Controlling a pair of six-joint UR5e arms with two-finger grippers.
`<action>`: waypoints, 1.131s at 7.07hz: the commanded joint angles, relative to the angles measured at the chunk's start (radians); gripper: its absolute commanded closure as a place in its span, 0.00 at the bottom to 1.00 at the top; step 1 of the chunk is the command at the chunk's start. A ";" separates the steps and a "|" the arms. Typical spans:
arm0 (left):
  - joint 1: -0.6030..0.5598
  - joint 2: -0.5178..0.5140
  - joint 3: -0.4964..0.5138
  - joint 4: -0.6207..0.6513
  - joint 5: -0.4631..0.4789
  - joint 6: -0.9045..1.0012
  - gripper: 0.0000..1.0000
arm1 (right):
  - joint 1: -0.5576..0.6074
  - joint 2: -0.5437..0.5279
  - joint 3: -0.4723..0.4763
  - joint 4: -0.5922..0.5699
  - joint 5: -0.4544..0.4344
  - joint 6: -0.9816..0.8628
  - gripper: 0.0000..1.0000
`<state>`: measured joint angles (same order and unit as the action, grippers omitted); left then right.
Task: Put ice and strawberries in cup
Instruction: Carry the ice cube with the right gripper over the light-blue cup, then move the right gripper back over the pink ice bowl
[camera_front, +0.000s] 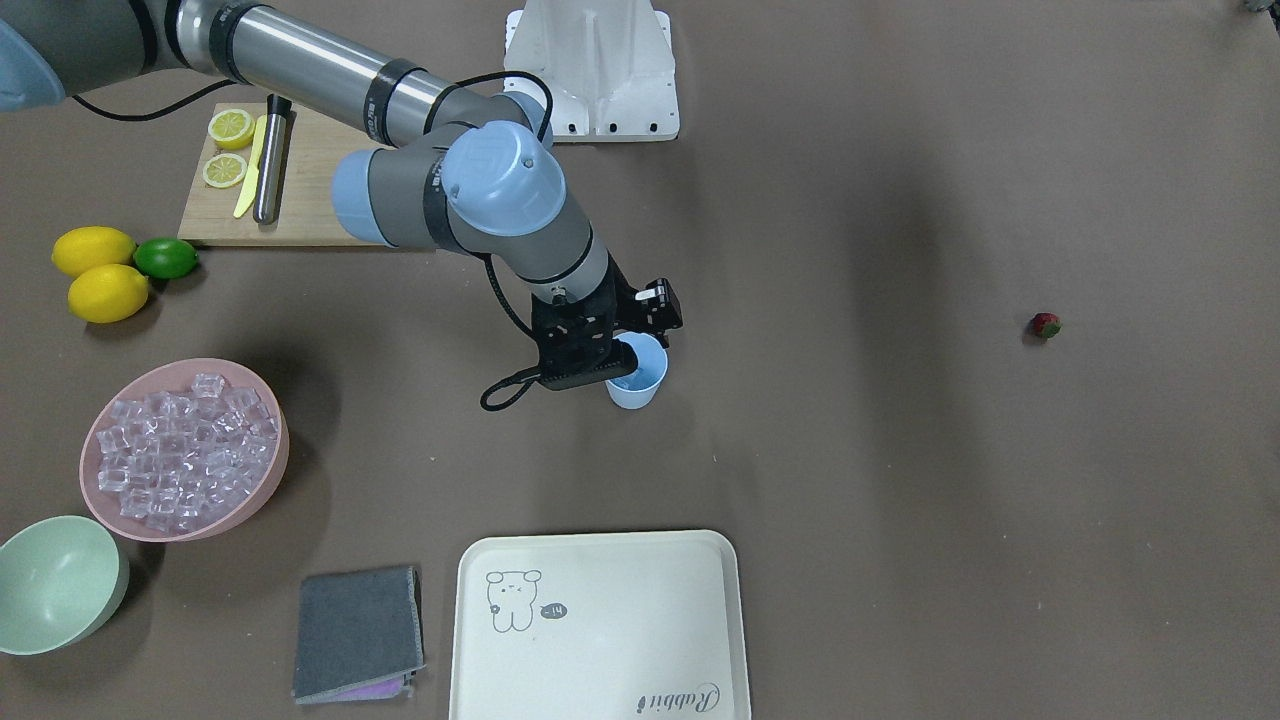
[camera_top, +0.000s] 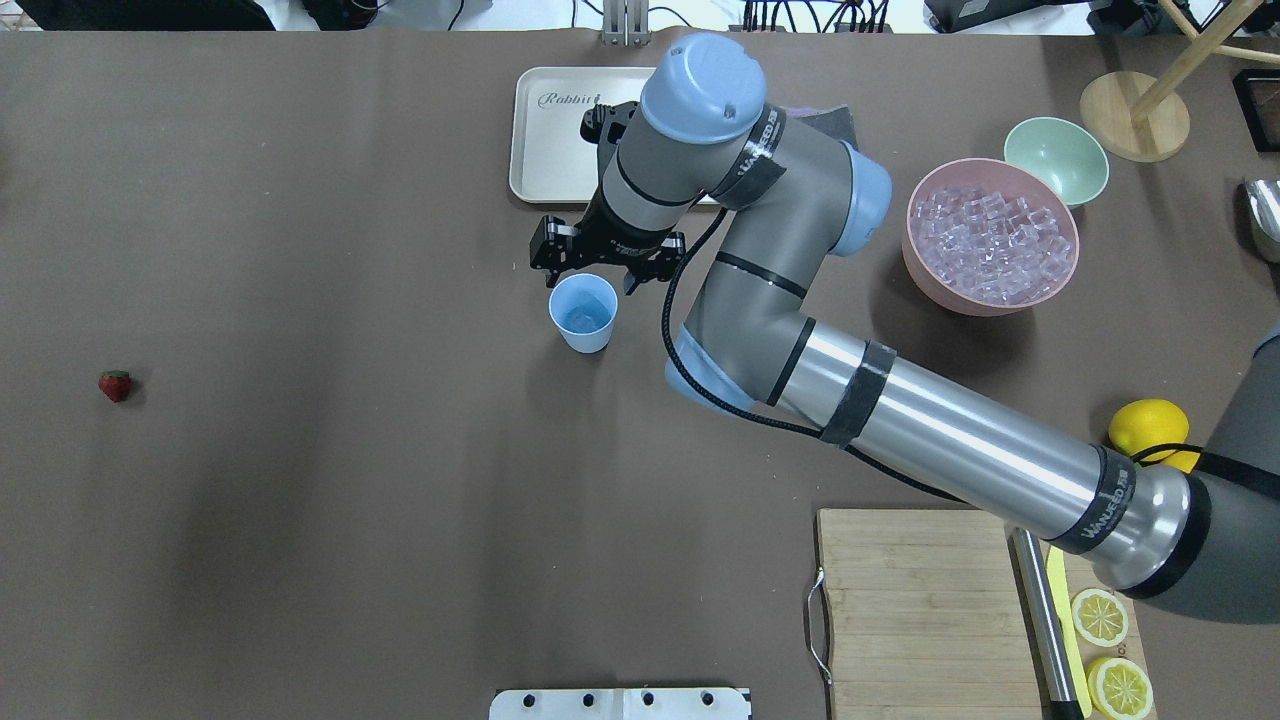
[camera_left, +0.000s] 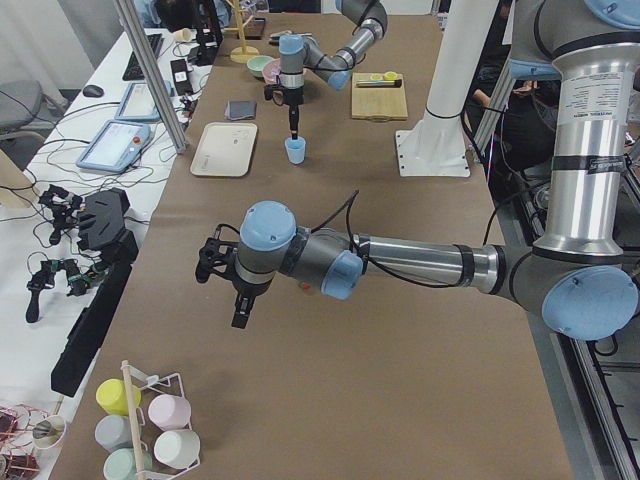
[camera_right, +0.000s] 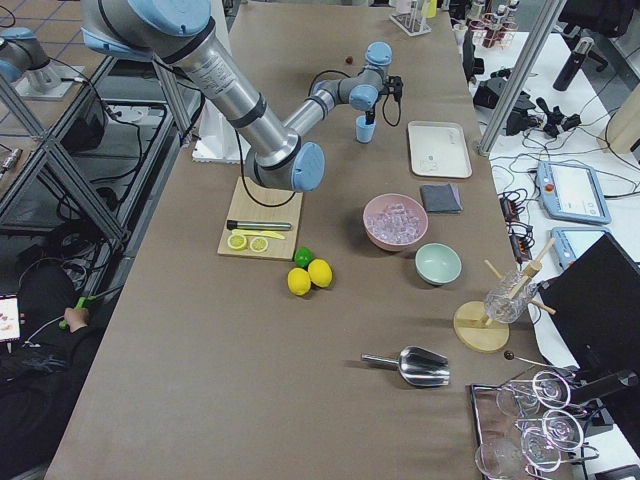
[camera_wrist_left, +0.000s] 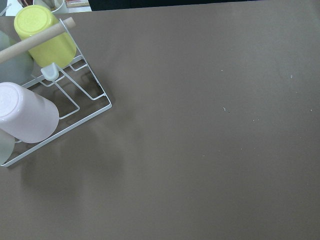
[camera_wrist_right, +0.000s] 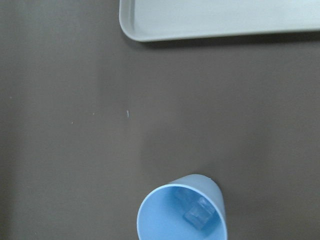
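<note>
The light-blue cup (camera_top: 583, 312) stands upright mid-table, and in the right wrist view one ice cube (camera_wrist_right: 200, 215) lies at its bottom. My right gripper (camera_top: 595, 275) hangs just over the cup's far rim, its fingers spread and holding nothing. Many more ice cubes (camera_front: 185, 450) fill the pink bowl (camera_front: 280, 462). A single strawberry (camera_top: 115, 385) lies alone on the table, far out on my left side. My left gripper (camera_left: 243, 310) shows only in the exterior left view, hovering above bare table, and I cannot tell whether it is open or shut.
A cream tray (camera_top: 545, 150) lies just beyond the cup. A pale-green bowl (camera_top: 1056, 160) sits by the pink bowl. A cutting board (camera_top: 910, 610) carries lemon slices and a knife, with lemons and a lime (camera_front: 166, 258) nearby. A grey cloth (camera_front: 358, 632) is by the tray. A cup rack (camera_wrist_left: 45, 100) stands near the left wrist.
</note>
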<state>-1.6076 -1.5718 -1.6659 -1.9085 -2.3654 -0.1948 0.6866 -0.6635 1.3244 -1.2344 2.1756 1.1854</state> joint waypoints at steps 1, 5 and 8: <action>0.000 -0.001 -0.005 0.000 0.000 0.000 0.02 | 0.135 -0.052 0.068 -0.152 0.081 -0.070 0.02; 0.000 -0.001 -0.021 -0.004 -0.003 0.000 0.02 | 0.364 -0.287 0.179 -0.451 0.062 -0.789 0.02; 0.000 -0.001 -0.026 -0.004 -0.003 0.000 0.02 | 0.361 -0.304 0.161 -0.442 0.070 -1.040 0.03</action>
<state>-1.6076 -1.5724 -1.6898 -1.9128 -2.3684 -0.1948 1.0533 -0.9645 1.4917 -1.6769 2.2426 0.2186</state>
